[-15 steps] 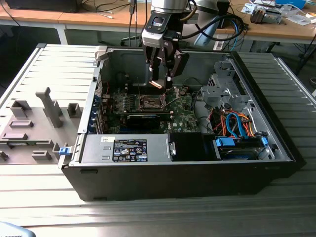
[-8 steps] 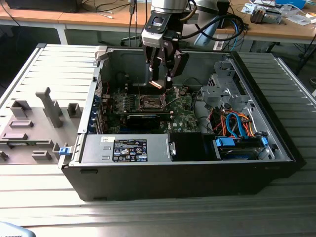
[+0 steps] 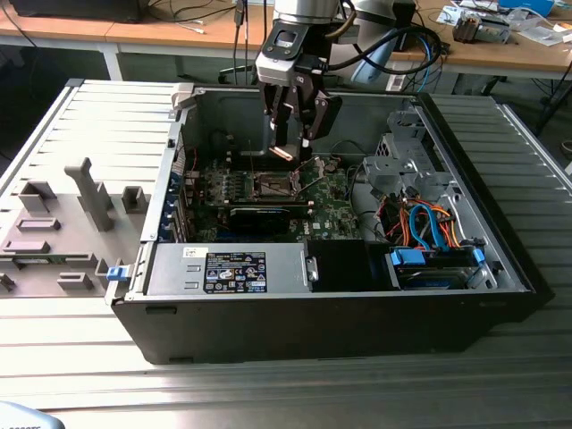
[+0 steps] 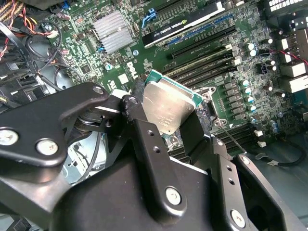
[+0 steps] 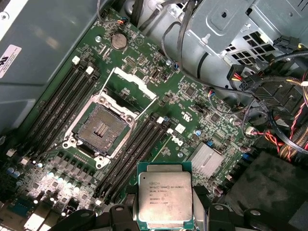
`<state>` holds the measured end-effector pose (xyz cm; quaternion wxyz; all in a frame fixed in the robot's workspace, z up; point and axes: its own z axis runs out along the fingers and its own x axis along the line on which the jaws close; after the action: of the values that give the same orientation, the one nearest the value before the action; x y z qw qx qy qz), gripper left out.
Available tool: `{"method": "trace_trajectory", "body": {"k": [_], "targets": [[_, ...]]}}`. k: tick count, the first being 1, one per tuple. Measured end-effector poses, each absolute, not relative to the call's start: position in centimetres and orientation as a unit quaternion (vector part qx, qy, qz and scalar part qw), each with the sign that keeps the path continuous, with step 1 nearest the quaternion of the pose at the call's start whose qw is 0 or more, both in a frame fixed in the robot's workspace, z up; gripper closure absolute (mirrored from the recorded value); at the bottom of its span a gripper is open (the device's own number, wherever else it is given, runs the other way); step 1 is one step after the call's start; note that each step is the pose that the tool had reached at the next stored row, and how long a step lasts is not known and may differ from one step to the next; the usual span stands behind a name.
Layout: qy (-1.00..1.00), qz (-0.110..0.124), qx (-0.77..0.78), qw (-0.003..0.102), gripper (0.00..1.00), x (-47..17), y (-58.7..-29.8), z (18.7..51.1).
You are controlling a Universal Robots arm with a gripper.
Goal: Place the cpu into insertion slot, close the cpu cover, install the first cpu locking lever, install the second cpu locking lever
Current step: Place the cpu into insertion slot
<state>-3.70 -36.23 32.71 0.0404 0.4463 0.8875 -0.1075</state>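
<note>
Print here, but no words to read
Tiny lines of print sit on the cpu (image 5: 165, 198), white letters on the green board (image 5: 192, 103), and a sticker (image 3: 235, 272) on the grey box (image 3: 170, 268).

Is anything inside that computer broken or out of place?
Nothing looks damaged. The one odd thing is that the cpu is out of its seat. The gripper holds it in the air above the green board, while the insertion slot lies empty with the cpu cover swung up.

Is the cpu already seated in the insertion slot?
No, the insertion slot lies empty in the first wrist view, and the hand holds the cpu apart from it.
</note>
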Motion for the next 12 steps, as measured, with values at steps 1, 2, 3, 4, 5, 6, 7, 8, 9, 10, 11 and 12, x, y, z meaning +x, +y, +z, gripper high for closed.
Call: {"method": "trace_trajectory", "body": {"k": [1, 2, 3, 4, 5, 6, 7, 8, 9, 10, 11, 12], "targets": [[0.887, -0.108, 0.447, 0.04, 0.46, -3.7, -36.23, 32.71], [0.887, -0.108, 0.447, 0.041, 0.46, -3.7, -36.23, 32.71], [0.887, -0.108, 0.447, 0.041, 0.46, -3.7, -36.23, 32.71], [0.887, -0.108, 0.447, 0.041, 0.46, -3.7, -36.23, 32.7], [0.887, -0.109, 0.448, 0.041, 0.46, -3.7, -36.23, 32.7], [0.887, -0.109, 0.448, 0.041, 0.46, -3.7, -36.23, 32.7], [0.886, -0.109, 0.448, 0.041, 0.46, -3.7, -36.23, 32.69], [0.886, -0.109, 0.449, 0.041, 0.46, -3.7, -36.23, 32.69], [0.886, -0.109, 0.449, 0.041, 0.46, -3.7, -36.23, 32.69], [0.886, -0.11, 0.449, 0.041, 0.46, -3.7, -36.23, 32.68], [0.886, -0.11, 0.449, 0.041, 0.46, -3.7, -36.23, 32.68], [0.885, -0.11, 0.45, 0.041, 0.46, -3.7, -36.23, 32.67]]}}
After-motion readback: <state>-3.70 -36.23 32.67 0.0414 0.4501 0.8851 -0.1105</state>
